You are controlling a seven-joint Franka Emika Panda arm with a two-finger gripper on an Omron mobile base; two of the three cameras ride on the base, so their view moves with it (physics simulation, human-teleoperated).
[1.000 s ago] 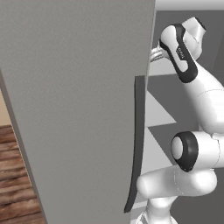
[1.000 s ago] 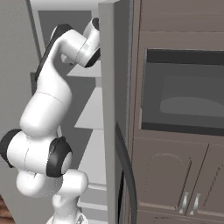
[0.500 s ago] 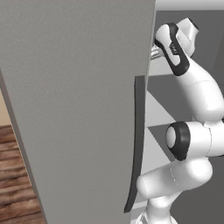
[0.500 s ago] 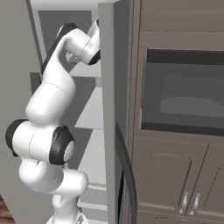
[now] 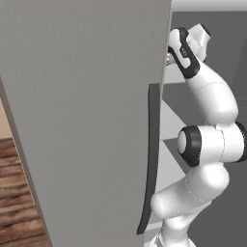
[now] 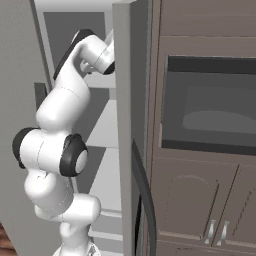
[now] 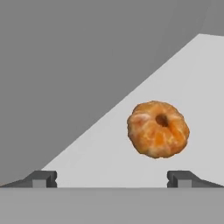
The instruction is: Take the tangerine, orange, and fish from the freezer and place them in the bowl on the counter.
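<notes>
Gripper [image 7: 112,177] wide apart, nothing between the fingertips [image 7: 41,178], both low in the hand view. Just ahead, right of centre: a lumpy round orange fruit [image 7: 158,129] sitting on a white shelf [image 7: 131,162], not touched. Its dimpled stem end points toward the camera and slightly up; no clear long axis (roughly a flattened ball; can't tell tangerine from orange). Grey freezer wall [image 7: 78,61] runs behind the shelf.

Base views give what the hand view doesn't: the freezer's open door [image 5: 82,116] with a long dark bar handle [image 5: 150,159] in the left base view, and a dark wood cabinet with built-in oven [image 6: 210,105] beside it in the right base view. Fruit is hidden there behind the door edges.

Arm [image 5: 207,144] rises folded, elbow out, forearm angled up and wrist reaching into an upper shelf level of the freezer [image 6: 125,125].
</notes>
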